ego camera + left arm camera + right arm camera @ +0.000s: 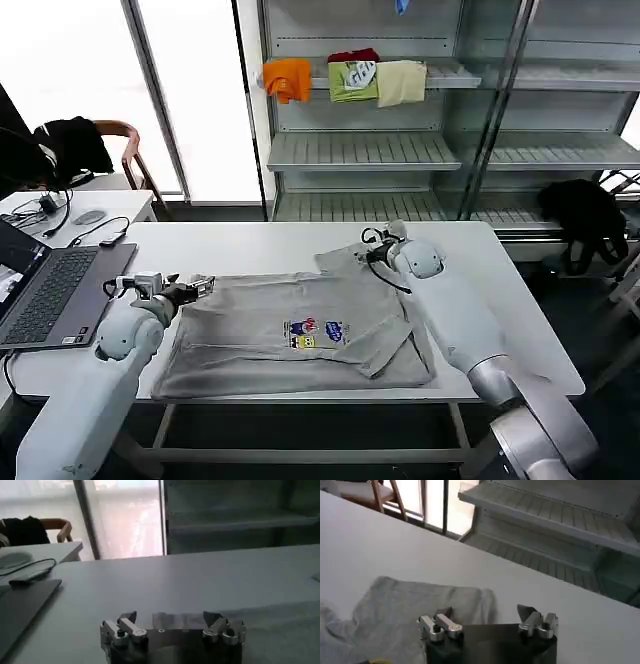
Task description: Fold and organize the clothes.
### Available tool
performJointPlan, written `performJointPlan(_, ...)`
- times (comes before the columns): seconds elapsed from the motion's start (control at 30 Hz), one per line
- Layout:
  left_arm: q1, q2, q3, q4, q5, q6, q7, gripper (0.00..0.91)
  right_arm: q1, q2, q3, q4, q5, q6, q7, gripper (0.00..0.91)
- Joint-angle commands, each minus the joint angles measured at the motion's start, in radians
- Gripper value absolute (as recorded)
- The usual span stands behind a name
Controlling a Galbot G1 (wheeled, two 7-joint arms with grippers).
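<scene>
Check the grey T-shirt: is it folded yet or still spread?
Mostly spread. The grey T-shirt lies flat across the white table, chest print up; one sleeve is turned in over the body near the right arm.

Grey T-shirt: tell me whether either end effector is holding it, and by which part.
Nothing is held: both the left end effector and right end effector are open over the T-shirt.

I can read no words or numbers anywhere here. On the grey T-shirt (300, 335) in front of me there is a small multicolour chest print (315, 333), but its shapes are too small for me to make out as letters. On the shelf behind the T-shirt, the folded green garment (353, 80) carries a white mark, also unreadable.
</scene>
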Motion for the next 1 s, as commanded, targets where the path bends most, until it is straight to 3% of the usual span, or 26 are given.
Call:
performJointPlan(0.03,-0.061,-0.027,0.014,0.165,0.031,0.001,0.040,0.695,0.005,0.015,-0.002,-0.038,-0.025,0.000,-0.017,0.846)
performJointPlan(0.07,-0.064,-0.030,0.012,0.173,0.031,0.001,0.044,0.665,0.003,0.015,-0.003,-0.035,-0.025,0.000,-0.018,0.826)
performJointPlan(0.13,-0.066,-0.031,0.009,0.181,0.033,0.001,0.054,0.403,0.001,0.015,-0.001,-0.035,-0.024,-0.001,-0.022,0.635)
performJointPlan(0.17,-0.067,-0.031,0.008,0.186,0.034,0.001,0.060,0.302,0.000,0.012,-0.002,-0.036,-0.025,0.000,-0.028,0.584)
performJointPlan(0.2,-0.068,-0.030,0.006,0.189,0.034,0.001,0.066,0.272,-0.001,0.011,-0.003,-0.036,-0.025,0.000,-0.030,0.534)
performJointPlan(0.27,-0.067,-0.026,0.005,0.197,0.041,0.001,0.076,0.232,-0.008,0.009,-0.001,-0.035,-0.028,0.000,-0.037,0.322)
performJointPlan(0.3,-0.064,-0.024,0.005,0.197,0.047,0.000,0.085,0.212,-0.011,0.009,0.000,-0.034,-0.029,0.000,-0.038,0.312)
performJointPlan(0.33,-0.061,-0.024,0.006,0.196,0.049,0.000,0.087,0.151,-0.015,0.007,0.001,-0.033,-0.032,0.000,-0.041,0.191)
performJointPlan(0.37,-0.059,-0.024,0.006,0.194,0.051,0.001,0.087,0.030,-0.018,0.005,-0.001,-0.032,-0.035,0.000,-0.044,0.131)
performJointPlan(0.4,-0.057,-0.023,0.006,0.190,0.050,0.000,0.089,0.020,-0.020,0.002,-0.002,-0.029,-0.037,0.000,-0.048,0.131)
performJointPlan(0.43,-0.055,-0.023,0.005,0.187,0.051,0.000,0.091,0.020,-0.022,0.000,-0.004,-0.025,-0.037,0.000,-0.051,0.000)
performJointPlan(0.77,-0.041,-0.010,-0.002,0.112,0.039,-0.003,0.119,0.010,-0.019,-0.016,-0.021,0.023,-0.037,0.001,-0.060,0.000)
performJointPlan(1.0,-0.047,0.004,-0.009,0.033,-0.026,-0.021,0.095,0.010,0.003,-0.019,-0.031,0.099,0.030,0.016,-0.027,0.000)
